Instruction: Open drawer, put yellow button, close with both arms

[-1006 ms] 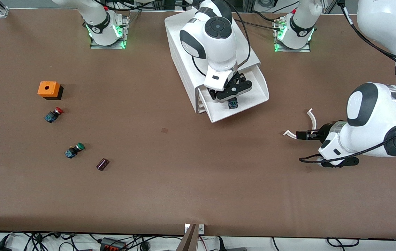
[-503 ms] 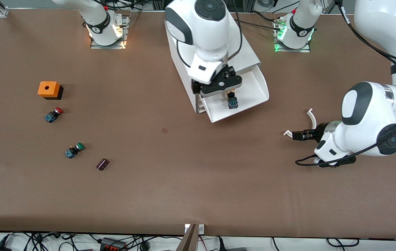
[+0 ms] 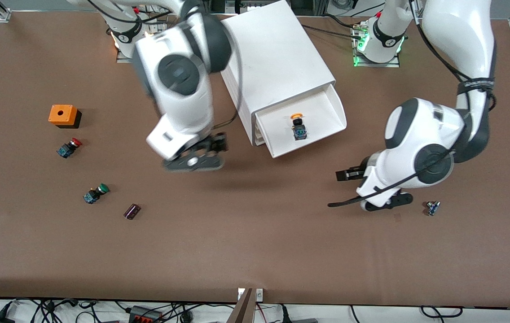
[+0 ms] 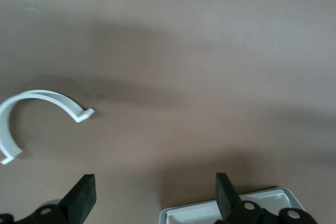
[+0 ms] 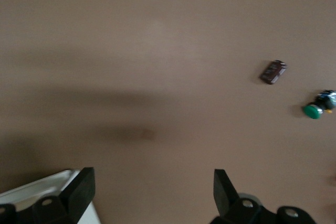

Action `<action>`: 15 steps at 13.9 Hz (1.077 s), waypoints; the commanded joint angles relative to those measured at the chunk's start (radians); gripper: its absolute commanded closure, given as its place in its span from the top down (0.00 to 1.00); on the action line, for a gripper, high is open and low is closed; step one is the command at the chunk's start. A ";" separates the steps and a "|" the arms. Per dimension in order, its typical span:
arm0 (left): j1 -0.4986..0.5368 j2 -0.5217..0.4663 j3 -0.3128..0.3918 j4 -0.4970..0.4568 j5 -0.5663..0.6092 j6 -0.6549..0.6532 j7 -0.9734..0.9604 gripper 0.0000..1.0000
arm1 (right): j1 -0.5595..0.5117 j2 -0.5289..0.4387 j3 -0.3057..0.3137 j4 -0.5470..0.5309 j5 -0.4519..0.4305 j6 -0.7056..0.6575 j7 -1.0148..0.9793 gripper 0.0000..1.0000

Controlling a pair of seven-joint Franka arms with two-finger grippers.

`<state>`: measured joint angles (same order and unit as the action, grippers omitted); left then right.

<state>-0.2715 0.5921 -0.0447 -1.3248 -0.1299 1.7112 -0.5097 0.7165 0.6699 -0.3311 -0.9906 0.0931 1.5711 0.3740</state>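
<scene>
The top drawer (image 3: 327,117) of the white cabinet (image 3: 273,58) stands pulled open. The yellow button (image 3: 298,125) lies inside it with its cap toward the cabinet. My right gripper (image 3: 197,156) is open and empty over the bare table, beside the cabinet toward the right arm's end. In the right wrist view the gripper (image 5: 151,192) shows spread fingers and a white cabinet corner (image 5: 44,188). My left gripper (image 3: 344,175) is open and empty over the table, off the drawer's corner toward the left arm's end. In the left wrist view the gripper (image 4: 152,198) has the drawer's corner (image 4: 231,211) by one fingertip.
An orange box (image 3: 63,115), a red button (image 3: 69,147), a green button (image 3: 96,193) and a small brown piece (image 3: 132,211) lie toward the right arm's end. A white curved clip (image 4: 31,109) lies by my left gripper. A small blue-black part (image 3: 432,207) lies by the left arm.
My right gripper let go of the yellow button in the drawer, rose and swung away toward the right arm's end. My left arm moved closer to the drawer.
</scene>
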 commanded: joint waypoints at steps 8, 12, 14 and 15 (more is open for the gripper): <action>-0.011 -0.235 -0.129 -0.418 -0.032 0.234 -0.151 1.00 | -0.350 -0.085 0.015 -0.132 0.102 0.000 -0.159 1.00; -0.017 -0.291 -0.147 -0.514 -0.083 0.281 -0.165 1.00 | -0.500 -0.220 0.107 -0.273 0.048 0.083 -0.173 1.00; -0.018 -0.304 -0.179 -0.548 -0.083 0.323 -0.228 1.00 | -0.592 -0.286 0.187 -0.315 -0.037 0.084 -0.202 1.00; -0.020 -0.304 -0.197 -0.548 -0.083 0.326 -0.260 1.00 | -0.648 -0.317 0.243 -0.336 -0.071 0.086 -0.205 1.00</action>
<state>-0.2974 0.3330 -0.1996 -1.8110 -0.1985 2.0039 -0.7099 0.1599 0.4630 -0.2016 -1.2164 0.0845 1.6289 0.1845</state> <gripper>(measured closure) 0.000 0.000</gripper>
